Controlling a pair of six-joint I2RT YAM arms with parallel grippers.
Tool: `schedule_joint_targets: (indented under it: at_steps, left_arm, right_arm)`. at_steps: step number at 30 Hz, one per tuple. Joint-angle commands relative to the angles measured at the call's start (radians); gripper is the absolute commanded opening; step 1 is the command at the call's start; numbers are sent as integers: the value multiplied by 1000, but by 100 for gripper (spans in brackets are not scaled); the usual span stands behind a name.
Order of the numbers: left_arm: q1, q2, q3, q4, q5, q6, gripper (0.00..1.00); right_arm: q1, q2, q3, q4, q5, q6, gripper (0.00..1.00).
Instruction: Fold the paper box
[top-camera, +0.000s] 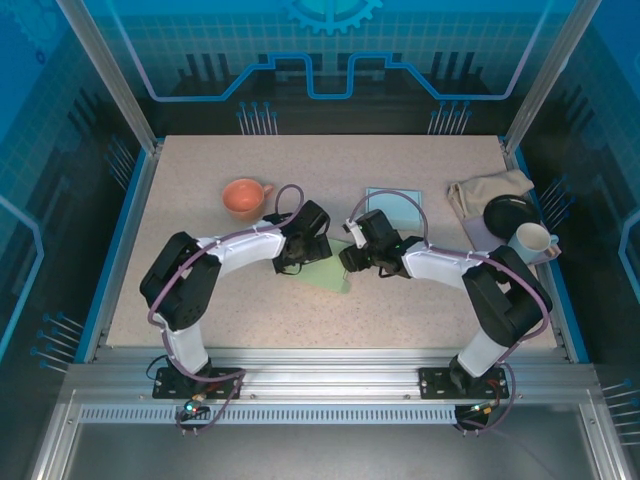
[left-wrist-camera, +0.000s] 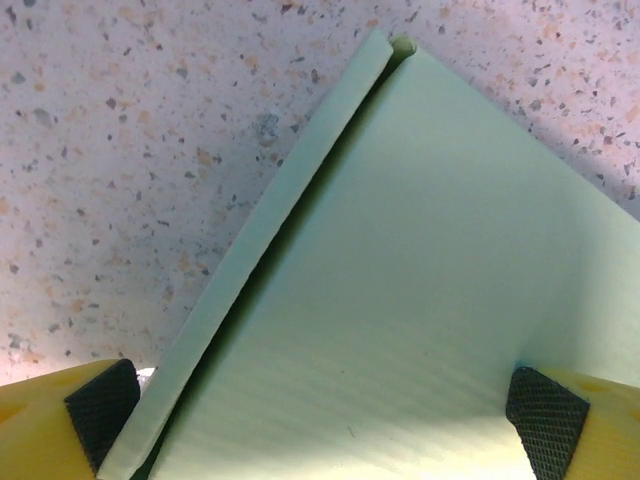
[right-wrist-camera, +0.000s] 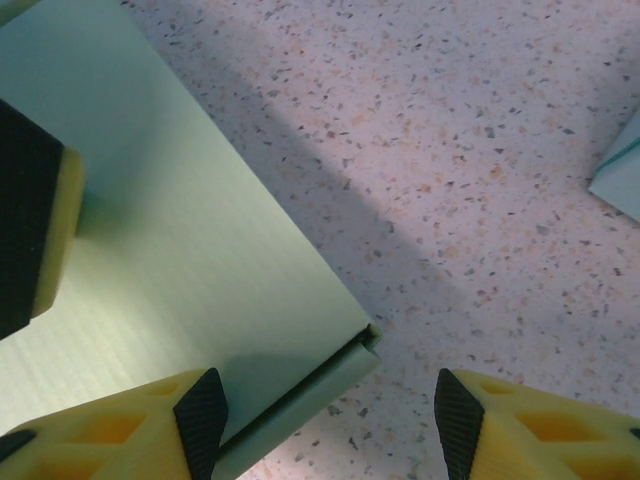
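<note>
Toward the back left of the bench (top-camera: 200, 300) sits an orange cup (top-camera: 243, 198), well apart from the work at the middle. Just right of it, the left gripper (top-camera: 297, 262) points down at the near-left side of the paper box (top-camera: 332, 272), a pale green sheet lying flat on the speckled surface.

From the left wrist, the left gripper (left-wrist-camera: 322, 415) has its jaws spread as wide as they go and grasps nothing. One black pad (left-wrist-camera: 100, 410) stands just outside the box's narrow folded flap, and the other pad (left-wrist-camera: 545, 420) sits over the broad flat panel, so the paper box (left-wrist-camera: 400, 280) lies between and ahead of them.

From the right wrist, the right gripper (right-wrist-camera: 330, 420) stands partly open with nothing held. The paper box (right-wrist-camera: 180, 250) reaches in from the left, its corner and turned-up edge ending just beside the left-hand finger (right-wrist-camera: 200, 420), with bare bench between the two fingers. A pad of the left gripper (right-wrist-camera: 30, 230) rests over the panel at the far left.

Behind the right gripper (top-camera: 352, 262) lies a light blue sheet (top-camera: 395, 208). At the right edge are a beige cloth (top-camera: 490, 188), a black dish (top-camera: 510, 212) and a white mug (top-camera: 532, 240).
</note>
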Motion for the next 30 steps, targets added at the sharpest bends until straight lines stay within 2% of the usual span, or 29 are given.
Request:
schedule_joint_targets:
  at_steps: [1, 6, 17, 30]
  left_arm:
    - [-7, 33, 14, -88, 8, -120, 99]
    - [-5, 38, 56, -183, -5, -155, 99]
    - [-1, -24, 0, -144, 26, -133, 99]
    - [-2, -73, -86, -60, 135, -257, 99]
  right_arm:
    - [-1, 37, -11, -66, -17, 1, 61]
    - [-3, 37, -20, -58, -19, 4, 61]
    - [-5, 23, -30, -57, -24, 5, 61]
    - [-7, 31, -32, -57, -25, 12, 61]
